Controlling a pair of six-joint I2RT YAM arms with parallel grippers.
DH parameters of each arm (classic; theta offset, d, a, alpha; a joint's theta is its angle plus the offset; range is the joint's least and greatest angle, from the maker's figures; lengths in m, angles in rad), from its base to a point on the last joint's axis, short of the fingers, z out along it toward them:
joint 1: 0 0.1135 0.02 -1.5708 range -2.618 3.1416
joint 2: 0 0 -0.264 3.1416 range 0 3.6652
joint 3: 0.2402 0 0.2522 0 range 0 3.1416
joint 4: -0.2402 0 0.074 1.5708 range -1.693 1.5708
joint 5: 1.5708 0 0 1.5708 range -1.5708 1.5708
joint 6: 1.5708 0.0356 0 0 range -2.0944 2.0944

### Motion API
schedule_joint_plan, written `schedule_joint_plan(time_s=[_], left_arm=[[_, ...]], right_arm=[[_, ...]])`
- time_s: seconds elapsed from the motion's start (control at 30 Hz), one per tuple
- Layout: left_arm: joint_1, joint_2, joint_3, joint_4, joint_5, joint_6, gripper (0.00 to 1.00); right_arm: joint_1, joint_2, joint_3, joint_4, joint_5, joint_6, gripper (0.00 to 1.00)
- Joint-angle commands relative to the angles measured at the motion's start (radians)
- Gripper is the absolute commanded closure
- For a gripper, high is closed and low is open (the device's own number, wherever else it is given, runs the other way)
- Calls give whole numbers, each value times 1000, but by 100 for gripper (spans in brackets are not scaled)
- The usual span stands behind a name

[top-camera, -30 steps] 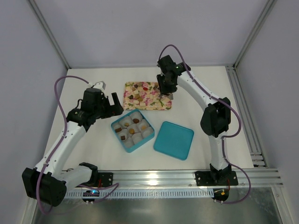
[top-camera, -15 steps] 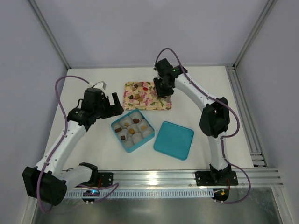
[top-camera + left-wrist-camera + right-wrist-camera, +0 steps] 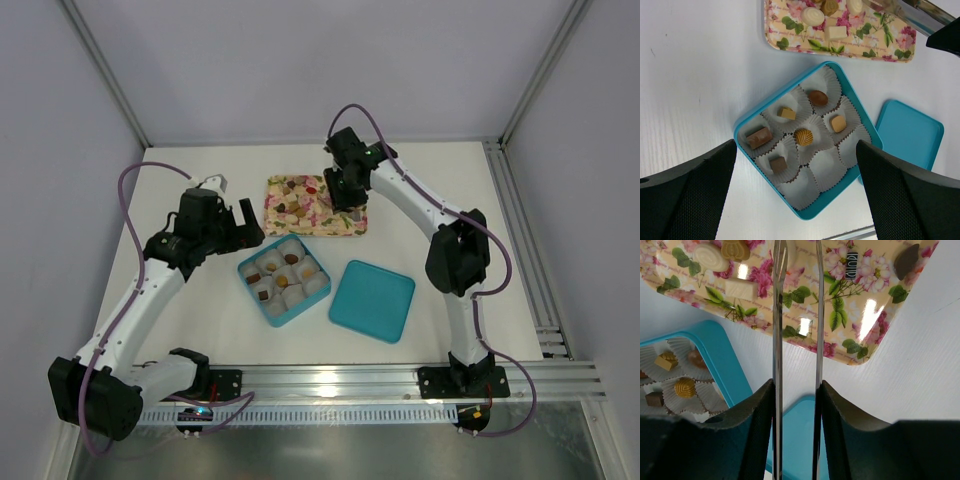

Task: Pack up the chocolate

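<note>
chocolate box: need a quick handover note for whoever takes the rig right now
Left gripper: open, empty, hovering over the square teal box.
Right gripper: shut on long metal tweezers, tines apart, over the floral-print tray. The tips are out of the wrist view, so I cannot tell if they hold anything.
Done: six small chocolates sit in white paper cups in the box.
Left: three paper cups along the side nearest the flat teal lid are empty. Several pale and dark chocolates lie on the tray. The lid is off, beside the box.

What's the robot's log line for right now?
left gripper open near teal square box | right gripper shut on metal tweezers over floral tray
</note>
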Motion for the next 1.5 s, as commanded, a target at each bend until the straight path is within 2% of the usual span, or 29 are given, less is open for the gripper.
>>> schedule_joint_plan(time_s=[0.0,0.93,1.47], left_arm=[[-3,2,1,16,-9,4,0],[-1,4,2,15,-7,3,0],[-3,5,1,15,-9,3,0]], right_arm=[[11,-65,12,38,11,19,57],[73,-79,43,28,13,37,57],[86,-34,-16,38,28,36,57]])
